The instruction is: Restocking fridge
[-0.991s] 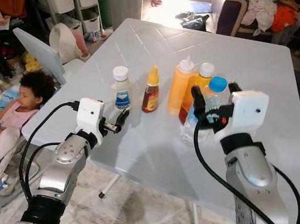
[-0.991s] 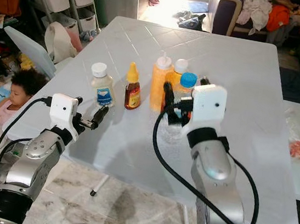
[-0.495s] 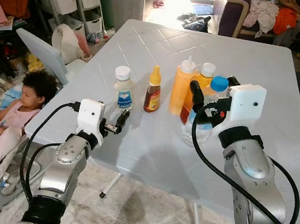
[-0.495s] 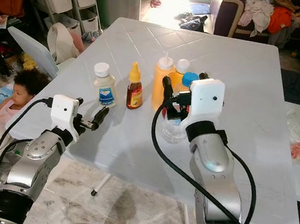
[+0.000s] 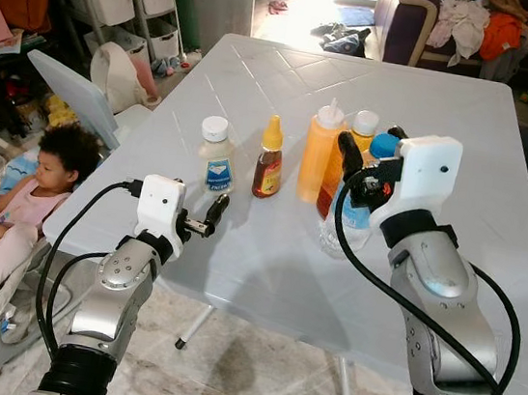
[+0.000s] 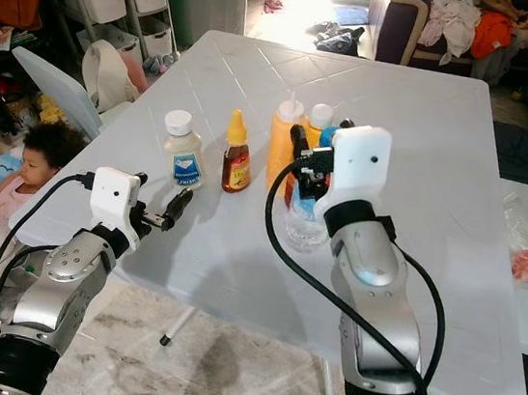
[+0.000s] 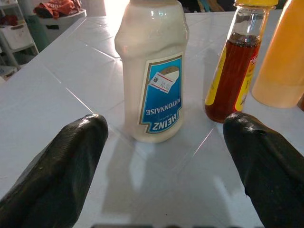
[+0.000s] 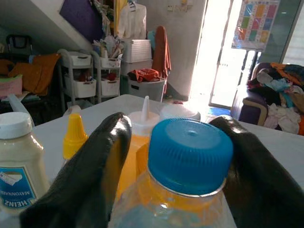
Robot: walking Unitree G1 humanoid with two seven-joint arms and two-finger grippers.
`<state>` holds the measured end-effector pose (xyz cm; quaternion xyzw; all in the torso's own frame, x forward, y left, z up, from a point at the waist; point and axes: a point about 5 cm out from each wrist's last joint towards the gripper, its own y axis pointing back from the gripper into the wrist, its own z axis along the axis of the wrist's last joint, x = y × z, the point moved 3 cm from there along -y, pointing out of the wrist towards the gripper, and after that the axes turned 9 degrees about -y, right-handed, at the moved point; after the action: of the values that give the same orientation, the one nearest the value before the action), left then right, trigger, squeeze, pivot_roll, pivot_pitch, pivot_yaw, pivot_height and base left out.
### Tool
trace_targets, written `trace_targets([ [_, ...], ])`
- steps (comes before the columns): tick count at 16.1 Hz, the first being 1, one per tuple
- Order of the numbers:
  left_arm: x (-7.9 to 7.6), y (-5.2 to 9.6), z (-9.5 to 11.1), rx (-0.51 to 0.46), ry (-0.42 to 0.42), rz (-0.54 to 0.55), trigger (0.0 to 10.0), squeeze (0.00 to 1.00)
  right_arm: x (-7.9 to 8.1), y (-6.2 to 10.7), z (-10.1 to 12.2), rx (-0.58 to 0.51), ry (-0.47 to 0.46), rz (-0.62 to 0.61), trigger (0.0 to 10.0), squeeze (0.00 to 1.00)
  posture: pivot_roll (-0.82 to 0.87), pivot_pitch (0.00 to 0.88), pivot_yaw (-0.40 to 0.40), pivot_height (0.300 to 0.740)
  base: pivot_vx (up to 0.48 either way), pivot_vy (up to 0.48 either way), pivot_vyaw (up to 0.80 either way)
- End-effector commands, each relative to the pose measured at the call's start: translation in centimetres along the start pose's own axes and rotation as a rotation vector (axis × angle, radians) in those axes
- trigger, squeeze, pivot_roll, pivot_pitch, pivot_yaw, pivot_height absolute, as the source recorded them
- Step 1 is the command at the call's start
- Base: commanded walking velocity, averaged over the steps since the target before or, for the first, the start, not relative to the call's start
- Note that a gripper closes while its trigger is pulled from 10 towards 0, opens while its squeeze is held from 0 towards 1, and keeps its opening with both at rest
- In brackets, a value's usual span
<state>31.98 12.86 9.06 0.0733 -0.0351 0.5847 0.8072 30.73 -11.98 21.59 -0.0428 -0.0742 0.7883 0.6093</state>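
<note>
While our right pincer point(image 5: 366, 162) straddles the water bottle point(image 8: 185, 190) cap, spread, the left pincer point(image 5: 211, 218) waits spread, mayonnaise point(image 7: 153, 71) at 12 o'clock.

The left pincer point(image 7: 164, 161) has its two black fingers point(image 7: 57, 171) spread wide over the white table point(image 7: 57, 80). Between them stands a Heinz mayonnaise bottle point(image 7: 153, 71), upright, with a dark sauce bottle point(image 7: 233, 71) just beside it and an orange bottle point(image 7: 282, 52) beyond.
</note>
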Motion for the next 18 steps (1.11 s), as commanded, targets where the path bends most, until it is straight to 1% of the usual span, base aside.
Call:
trace_targets([
  [1,-0.1,0.0,-0.1,0.007,-0.009,-0.009,10.0,0.00,0.2,-0.3,0.1,0.004,-0.014,0.015,0.0,0.00,-0.08,0.000,0.057,0.740,0.000,0.000,0.00],
  [6,-0.2,0.0,-0.2,0.013,-0.010,-0.018,10.0,0.00,0.1,-0.3,-0.1,0.032,-0.070,-0.004,0.0,0.00,-0.08,0.000,0.058,0.740,0.000,0.000,0.00],
  [9,-0.1,-0.1,-0.3,0.019,-0.014,-0.019,10.0,0.00,0.3,-0.4,-0.1,0.041,-0.081,0.007,0.0,0.00,-0.07,0.000,0.058,0.740,0.000,0.000,0.00],
  [11,0.1,0.0,-0.4,0.031,-0.016,-0.019,10.0,0.00,0.6,-0.5,-0.2,0.060,-0.112,0.020,0.0,0.00,-0.07,0.000,0.060,0.740,0.000,0.000,0.00],
  [13,0.5,0.3,-0.9,0.064,-0.005,-0.009,10.0,0.00,1.0,-0.7,-0.5,0.094,-0.147,0.036,0.0,0.00,-0.06,0.000,0.062,0.740,0.000,0.000,0.00],
  [16,1.1,0.6,-1.3,0.089,0.005,0.019,10.0,0.00,1.5,-0.6,-0.8,0.125,-0.169,0.058,0.0,0.00,-0.05,0.000,0.061,0.740,0.000,0.000,0.00],
  [18,1.7,0.9,-1.7,0.113,0.028,0.058,10.0,0.00,2.4,-0.3,-1.3,0.150,-0.191,0.100,0.0,0.00,-0.04,0.000,0.056,0.740,0.000,0.000,0.00],
])
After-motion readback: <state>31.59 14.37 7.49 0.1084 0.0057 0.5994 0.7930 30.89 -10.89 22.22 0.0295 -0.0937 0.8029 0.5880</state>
